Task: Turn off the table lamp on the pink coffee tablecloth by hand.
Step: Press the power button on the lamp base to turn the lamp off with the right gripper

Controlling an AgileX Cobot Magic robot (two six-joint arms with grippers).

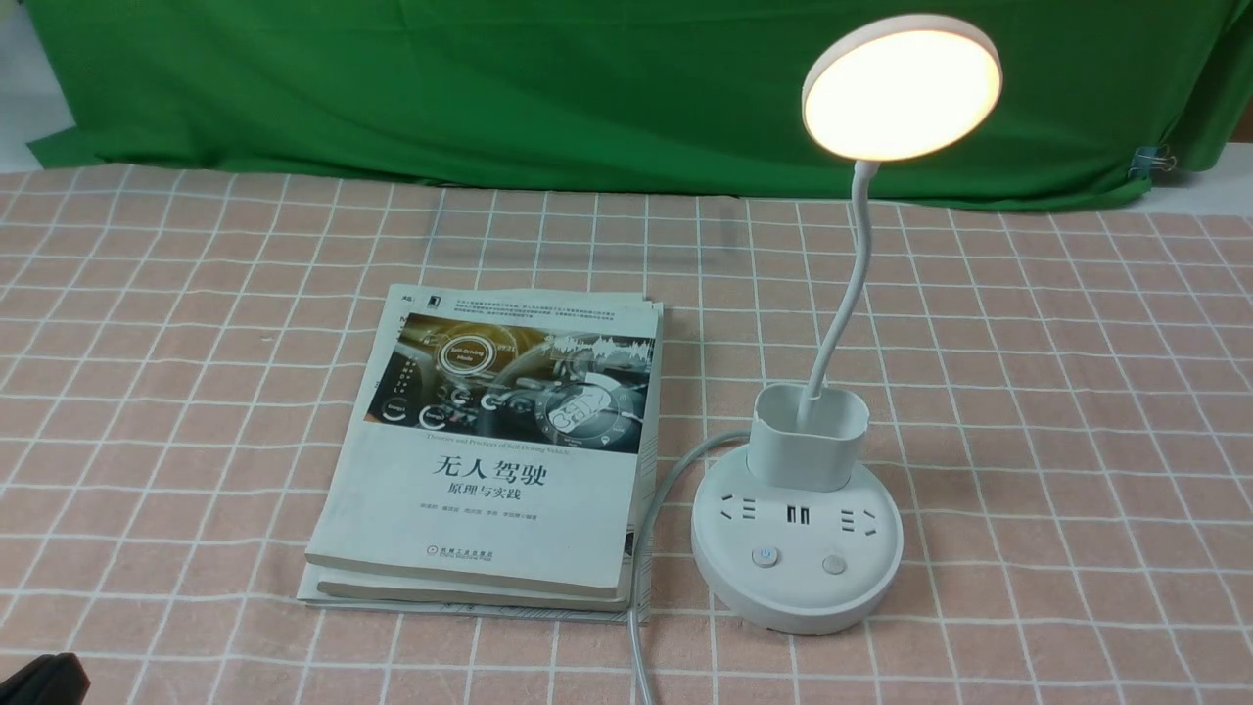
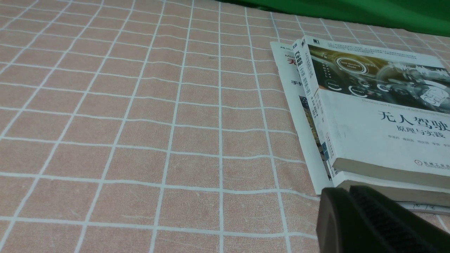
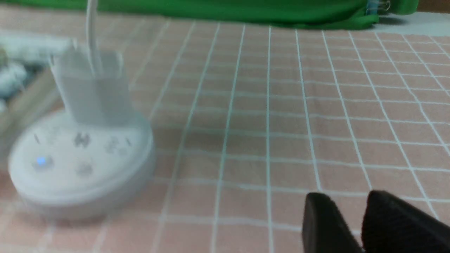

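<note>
The white table lamp (image 1: 795, 548) stands on the pink coffee tablecloth (image 1: 1077, 392), right of centre. Its round disc head (image 1: 903, 86) glows warm. Two round buttons sit on the base; the left one (image 1: 765, 557) has a blue light. My right gripper (image 3: 348, 202) hovers low over the cloth (image 3: 281, 123), off to one side of the blurred lamp base (image 3: 81, 168), jaws a little apart and empty. It is out of the front view. My left gripper (image 2: 348, 191) is shut and empty well to the left of the books.
A stack of books (image 1: 499, 441) lies left of the lamp, also in the left wrist view (image 2: 379, 116). The lamp's grey cable (image 1: 641, 587) runs between books and base toward the front edge. Green cloth (image 1: 489, 88) hangs behind. A dark piece of my left arm (image 1: 39, 681) shows bottom left.
</note>
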